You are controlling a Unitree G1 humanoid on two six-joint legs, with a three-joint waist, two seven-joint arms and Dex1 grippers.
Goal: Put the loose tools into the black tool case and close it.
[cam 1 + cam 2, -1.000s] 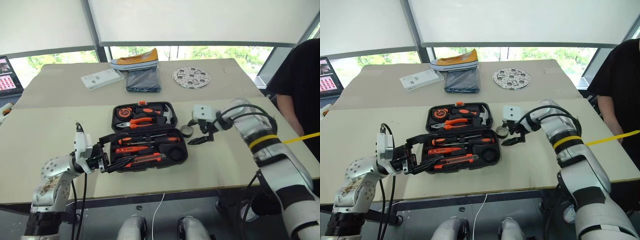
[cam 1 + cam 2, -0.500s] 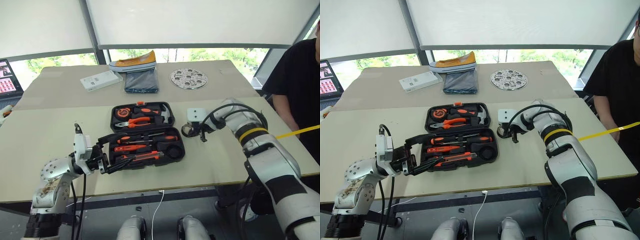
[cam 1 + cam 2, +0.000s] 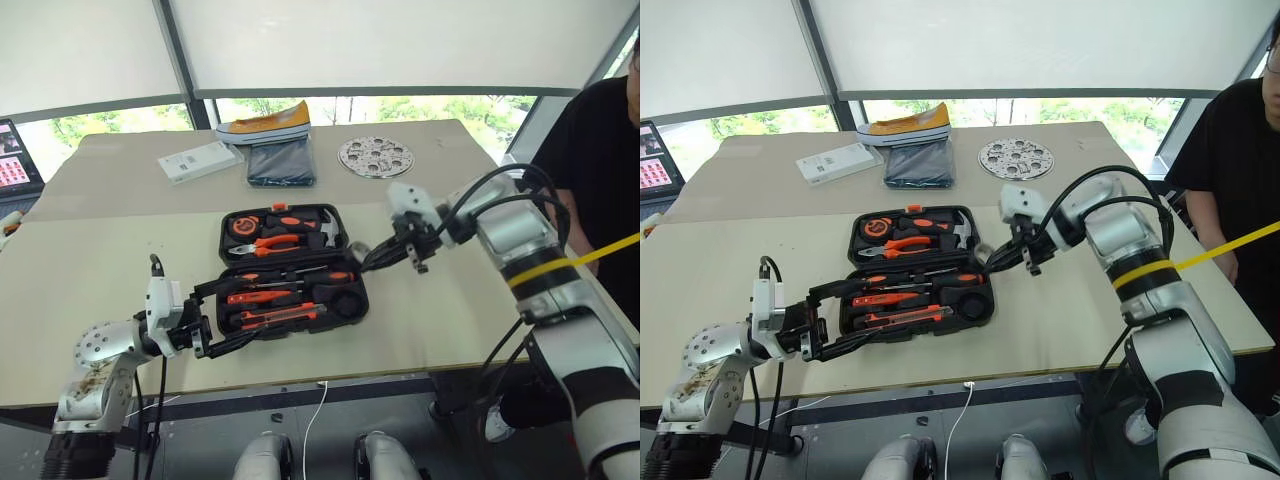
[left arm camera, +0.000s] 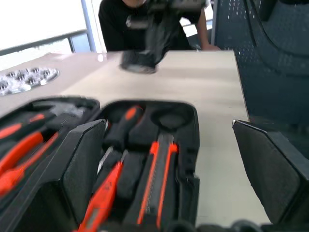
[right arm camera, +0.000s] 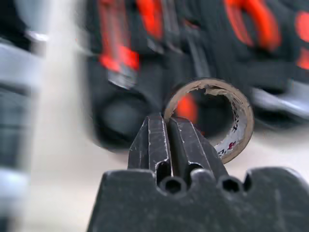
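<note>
The black tool case [image 3: 345,305] lies open on the table. Its front half holds orange-and-black screwdrivers [image 3: 290,277] and a long utility knife [image 3: 282,318]. My right gripper [image 3: 368,260] hangs just above the case's right edge, pointing down towards it. It is shut on the wall of the small black tape roll [image 5: 236,130], which is clear of the table. At the case's front left corner my left gripper [image 3: 240,310] is open, one finger [image 4: 84,164] on each side of the front half.
The case's back half holds pliers [image 3: 272,243], a hammer and a tape measure. Behind it lie a dark folded cloth [image 3: 280,162], a yellow shoe [image 3: 265,122], a white box [image 3: 202,160] and a perforated metal disc [image 3: 375,156]. A person in black [image 3: 590,150] stands at the right.
My right gripper closed on the tape roll lying on the table right of the case, lifted it and carried it towards the case. My left gripper stayed where it was, open.
</note>
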